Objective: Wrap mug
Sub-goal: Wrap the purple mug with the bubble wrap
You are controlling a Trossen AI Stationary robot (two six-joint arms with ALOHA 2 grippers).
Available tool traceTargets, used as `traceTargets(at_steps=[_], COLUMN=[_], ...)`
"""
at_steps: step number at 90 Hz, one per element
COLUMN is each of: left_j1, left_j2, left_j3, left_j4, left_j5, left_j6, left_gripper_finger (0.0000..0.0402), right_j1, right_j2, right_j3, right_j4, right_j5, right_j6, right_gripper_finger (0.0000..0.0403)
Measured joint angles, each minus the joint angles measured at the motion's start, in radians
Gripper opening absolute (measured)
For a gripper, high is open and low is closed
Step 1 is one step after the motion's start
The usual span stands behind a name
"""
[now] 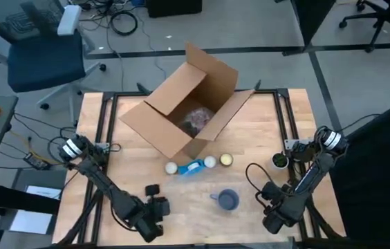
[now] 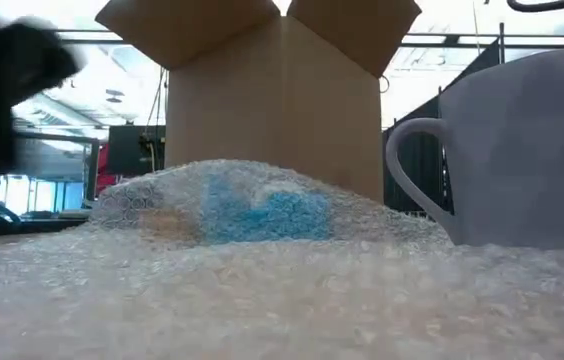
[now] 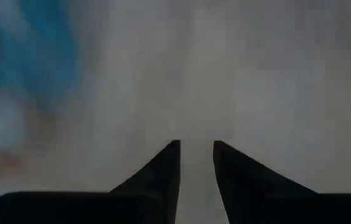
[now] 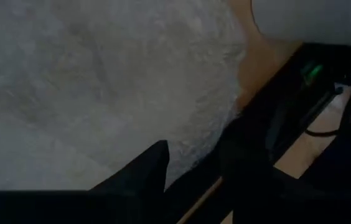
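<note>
From above, a grey-blue ceramic mug point(image 1: 228, 200) stands on the light wooden table point(image 1: 264, 131) at its near edge, a little right of centre, its handle pointing left. Farther back sits an open brown cardboard box point(image 1: 184, 111), flaps spread, with a crumpled pinkish wad inside. Between box and mug lies a row of small things: a white ball point(image 1: 172, 167), a blue tape dispenser point(image 1: 193, 167), a second white ball point(image 1: 210, 162) and a yellowish round candle point(image 1: 226, 160). The left gripper point(image 1: 151, 220) is low at the near left of the table, left of the mug; the right gripper point(image 1: 275, 218) is low at the near right, just right of the mug. From here I cannot tell how either pair of fingers stands.

In the low view, the mug's handle shows at right on a sheet of clear bubble wrap point(image 2: 282, 290) that covers the near table. A hump in the wrap hides something blue, and the box rises behind.

In the left wrist view, the left fingers point(image 3: 163, 177) are slightly apart over the wrap, gripping nothing visible.

In the right wrist view, the right fingers point(image 4: 144, 174) are apart at the wrap's edge, with the table's wood beside it.
</note>
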State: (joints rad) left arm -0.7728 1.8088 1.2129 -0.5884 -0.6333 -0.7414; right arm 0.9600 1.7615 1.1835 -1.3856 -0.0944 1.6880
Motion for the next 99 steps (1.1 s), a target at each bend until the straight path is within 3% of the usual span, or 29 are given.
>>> traceTargets(at_steps=[7, 18, 44, 77, 99], left_j1=[0.05, 0.137, 0.209, 0.123, 0.03], left_j2=[-0.001, 0.012, 0.061, 0.056, 0.047], left_j3=[-0.014, -0.068, -0.116, -0.114, -0.113], left_j4=[0.048, 0.09, 0.105, -0.168, -0.279], left_j5=[-0.051, -0.037, 0.247, 0.348, 0.436], left_j6=[0.087, 0.139, 0.159, -0.111, -0.21], left_gripper_finger=[0.0081, 0.0081, 0.008, 0.008, 0.008], right_j1=[0.0, 0.0, 0.026, 0.028, 0.002], right_j2=[0.0, 0.0, 0.0, 0.0, 0.0], right_j3=[0.0, 0.0, 0.0, 0.0, -0.006], right_j4=[0.0, 0.0, 0.026, 0.099, 0.15], right_j5=[-0.001, -0.003, -0.025, 0.035, 0.301], right_j6=[0.013, 0.013, 0.036, 0.038, -0.123], right_gripper_finger=[0.0126, 0.0126, 0.0126, 0.0125, 0.0125])
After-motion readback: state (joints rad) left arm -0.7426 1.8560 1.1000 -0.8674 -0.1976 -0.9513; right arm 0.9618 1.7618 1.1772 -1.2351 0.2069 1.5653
